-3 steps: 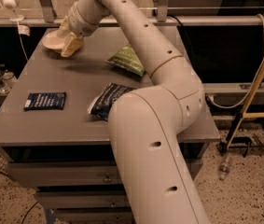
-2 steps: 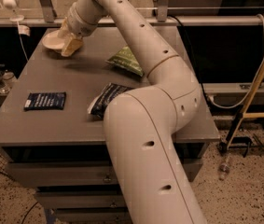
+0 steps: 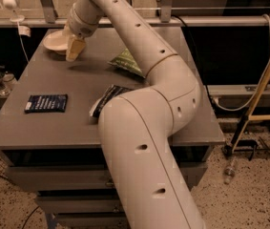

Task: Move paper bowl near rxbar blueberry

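The paper bowl (image 3: 54,40) is cream and round, at the table's far left corner. My gripper (image 3: 73,46) reaches down from the long white arm and is part open at the bowl's right rim, with one cream finger (image 3: 75,48) lying over the rim. The rxbar blueberry (image 3: 46,103), a flat navy wrapper with white text, lies flat near the table's front left, well in front of the bowl. The bowl's right part is hidden behind the gripper.
A green snack bag (image 3: 127,62) lies at the table's middle back. A dark bag (image 3: 106,98) lies mid-table, partly hidden by my arm (image 3: 144,142), which covers the right front. The grey table (image 3: 39,132) ends at a rail behind. A broom handle (image 3: 256,99) leans at right.
The gripper and bowl have stayed at the far left corner, shifting only slightly left. The arm's lower segment has swung a little in the foreground. The rxbar has not moved.
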Action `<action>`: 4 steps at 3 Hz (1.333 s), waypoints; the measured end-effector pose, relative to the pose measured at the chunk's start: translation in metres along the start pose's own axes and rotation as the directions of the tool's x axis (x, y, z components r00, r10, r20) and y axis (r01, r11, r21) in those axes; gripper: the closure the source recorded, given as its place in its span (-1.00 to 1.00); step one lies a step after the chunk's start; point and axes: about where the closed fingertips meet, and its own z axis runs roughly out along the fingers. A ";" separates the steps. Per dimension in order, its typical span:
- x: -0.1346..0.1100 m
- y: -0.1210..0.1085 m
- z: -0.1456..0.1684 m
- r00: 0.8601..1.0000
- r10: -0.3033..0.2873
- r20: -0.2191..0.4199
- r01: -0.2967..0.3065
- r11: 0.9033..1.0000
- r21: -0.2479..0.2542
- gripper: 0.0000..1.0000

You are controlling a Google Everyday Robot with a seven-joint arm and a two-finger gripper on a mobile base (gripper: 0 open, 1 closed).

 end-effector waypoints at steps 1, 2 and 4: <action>0.001 0.001 0.006 1.000 0.007 -0.029 -0.007 1.000 -0.015 -0.46; 0.001 0.003 0.011 0.999 0.013 -0.047 -0.014 0.999 -0.032 -0.46; 0.003 0.003 0.019 0.998 0.030 -0.055 -0.032 0.998 -0.049 0.59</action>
